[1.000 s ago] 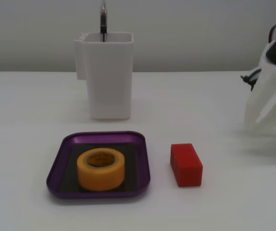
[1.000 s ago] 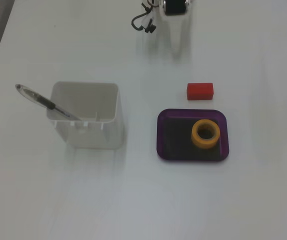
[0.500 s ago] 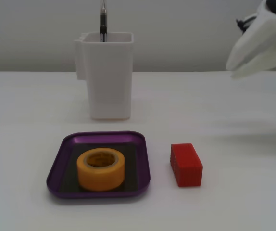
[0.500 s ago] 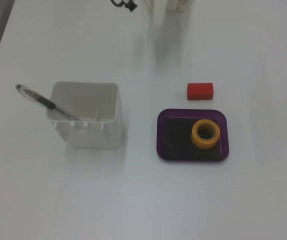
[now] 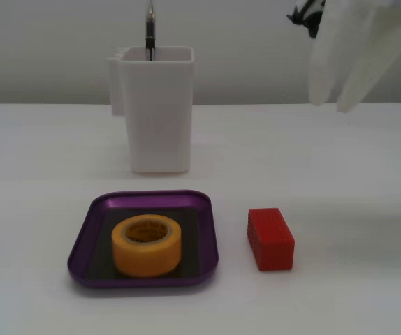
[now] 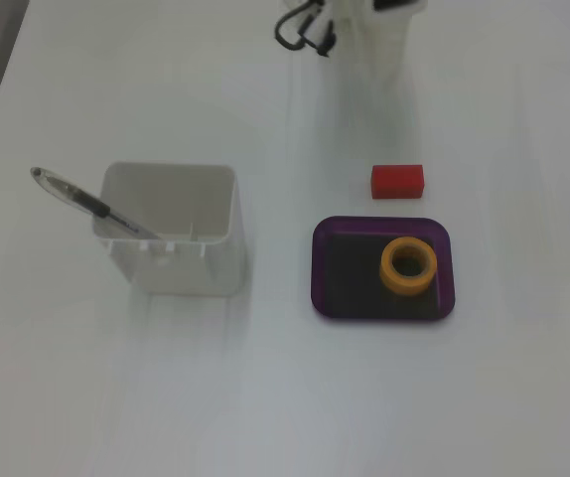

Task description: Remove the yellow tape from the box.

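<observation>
You are working on a plain white table [image 5: 47, 174], and the biggest thing on it is the tall white plastic container [image 5: 158, 112] with a dark pen [image 6: 86, 204] leaning inside. Next in size is the shallow purple metallic square tray [image 5: 82, 244], the box of your task. The thick yellow-orange roll of tape [image 5: 147, 245] lies flat in it, hollow centre up, toward the right side of the tray in a fixed view [image 6: 409, 266]. Just outside the tray sits the small red ribbed block [image 5: 270, 239], apart from it.

The white gripper [image 5: 347, 63] hangs blurred at the upper right, well clear of everything; its fingers are only slightly apart. You appear to be at the approach step. Next, bring the gripper over the roll, part the fingers, and straddle one wall of the ring, avoiding the tray rim.
</observation>
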Controlling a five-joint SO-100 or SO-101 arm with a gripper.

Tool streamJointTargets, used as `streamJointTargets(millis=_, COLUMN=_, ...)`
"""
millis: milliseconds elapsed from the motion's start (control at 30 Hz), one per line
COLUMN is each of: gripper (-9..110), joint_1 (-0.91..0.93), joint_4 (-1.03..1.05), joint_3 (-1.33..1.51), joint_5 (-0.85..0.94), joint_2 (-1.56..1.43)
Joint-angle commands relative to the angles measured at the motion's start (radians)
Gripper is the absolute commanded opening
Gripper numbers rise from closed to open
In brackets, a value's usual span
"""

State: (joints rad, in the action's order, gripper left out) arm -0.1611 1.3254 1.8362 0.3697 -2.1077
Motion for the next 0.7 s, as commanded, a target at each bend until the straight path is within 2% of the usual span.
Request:
streamJointTargets(millis=0, gripper=11, joint_1=-0.055, joint_4=0.026, joint_3=-0.195, joint_5=-0.04, joint_2=0.19)
streamJointTargets(millis=400, gripper=11, joint_1=-0.057, joint_4=0.029, joint_3=-0.756, joint_5=-0.049, joint_2=0.775)
streamJointTargets(millis=667, gripper=11, joint_1=-0.052, joint_4=0.029, joint_3=-0.943, joint_5=-0.046, joint_2=1.005)
